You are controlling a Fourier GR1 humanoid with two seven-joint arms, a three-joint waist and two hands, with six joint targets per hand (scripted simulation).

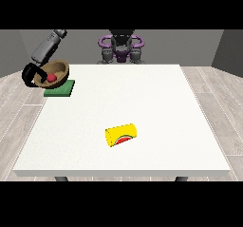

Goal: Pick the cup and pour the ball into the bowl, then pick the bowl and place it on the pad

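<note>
I hold the bowl [53, 73], ball [49, 78] inside, tilted above the pad [60, 89]; hand [30, 74] fingers curl around its stiff rim, contents likely rolling.

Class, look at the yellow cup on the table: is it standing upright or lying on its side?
On its side. The yellow cup lies lengthwise on the white table, its curved side facing the camera.

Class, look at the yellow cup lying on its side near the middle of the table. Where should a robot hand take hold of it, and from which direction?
Grip the yellow cup across its round body at mid-length, coming down from above. It lies on its side on the white table, its open mouth turned sideways, so the curved wall offers two opposite sides for a robot hand's fingers and thumb, and nothing stands beside it.
</note>
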